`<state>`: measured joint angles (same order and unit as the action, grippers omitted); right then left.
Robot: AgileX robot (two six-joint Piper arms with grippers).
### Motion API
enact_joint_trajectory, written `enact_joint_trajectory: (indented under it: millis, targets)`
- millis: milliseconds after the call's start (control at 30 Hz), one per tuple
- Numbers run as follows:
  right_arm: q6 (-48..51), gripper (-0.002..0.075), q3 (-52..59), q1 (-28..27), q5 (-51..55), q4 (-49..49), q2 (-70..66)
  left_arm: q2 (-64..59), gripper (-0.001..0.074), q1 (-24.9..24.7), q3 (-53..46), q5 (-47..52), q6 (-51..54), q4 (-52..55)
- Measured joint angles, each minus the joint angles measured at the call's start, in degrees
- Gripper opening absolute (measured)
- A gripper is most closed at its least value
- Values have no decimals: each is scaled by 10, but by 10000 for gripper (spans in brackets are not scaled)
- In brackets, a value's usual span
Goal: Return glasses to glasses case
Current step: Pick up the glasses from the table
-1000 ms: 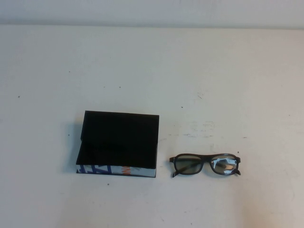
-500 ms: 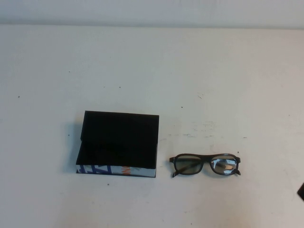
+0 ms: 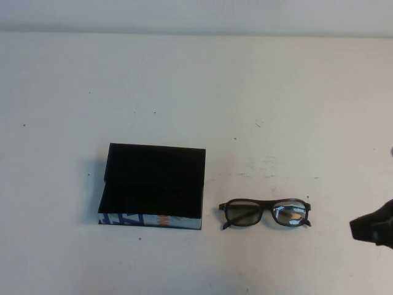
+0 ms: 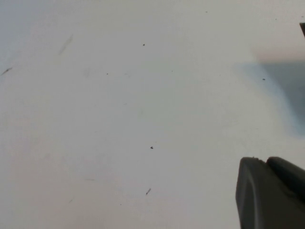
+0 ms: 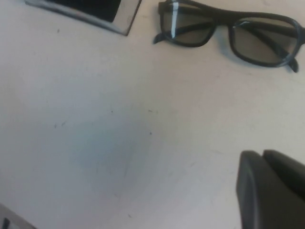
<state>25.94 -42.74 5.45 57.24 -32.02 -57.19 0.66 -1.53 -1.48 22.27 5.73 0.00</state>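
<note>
On the bench: the glasses (image 3: 266, 213) lie folded-flat with lenses facing the robot's side, just beside the glasses case (image 3: 152, 185), to its right and not touching it.
Case: its black flap lid is up and tilted back, the patterned white, blue and orange front faces the robot, and the black interior holds nothing that can be seen.
Right hand: the right hand (image 3: 373, 228) shows in the high view as a dark shape at the right edge of the bench, near the glasses but apart from them; in the right wrist view both dark fingers show, with the glasses (image 5: 228, 34) ahead and a corner of the case (image 5: 90, 10) beyond. It is closed, and it holds nothing that shows.
Left hand: absent from the high view; the left wrist view shows part of the left hand (image 4: 269, 193) over bare bench (image 4: 119, 119), with a dark corner of the case and its shadow at the right edge. It is closed too.
Progress: nothing is done yet; the glasses are ungrasped and outside the case. Left, by judgement: reach, grasp, carry, lay inside, perhaps close the flap.
Change from earlier: a second ago no arm was in the high view; the right hand has since come in from the right edge. Glasses and case have not moved.
</note>
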Motion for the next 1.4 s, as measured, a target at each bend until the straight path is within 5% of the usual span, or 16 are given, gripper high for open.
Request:
enact_joint_trajectory:
  millis: [400, 767, 867, 1067, 1400]
  targets:
    - [177, -11, -116, 213, 33, 83, -219, 0, -4, 0, 0, 0, 0, 0]
    - [315, 1, -265, 222, 21, 176, -356, 0, -4, 0, 0, 0, 0, 0]
    - [359, 74, -289, 222, 3, 190, -376, 0, -4, 0, 0, 0, 0, 0]
    - [390, 342, -330, 222, 9, 222, -437, 0, -4, 0, 0, 0, 0, 0]
    - [393, 379, -377, 221, 30, 268, -509, 0, -4, 0, 0, 0, 0, 0]
